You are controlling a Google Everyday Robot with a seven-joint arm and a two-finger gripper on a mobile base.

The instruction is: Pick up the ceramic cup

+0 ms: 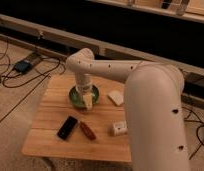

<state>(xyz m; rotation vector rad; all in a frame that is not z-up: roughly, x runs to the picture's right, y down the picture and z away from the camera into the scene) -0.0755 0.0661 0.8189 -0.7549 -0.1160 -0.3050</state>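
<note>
The gripper (88, 99) hung straight down above the green bowl (73, 95) on the wooden table (47, 137); the ceramic cup, apparently directly beneath, was hidden; whether the gripper held anything could not be told.
</note>
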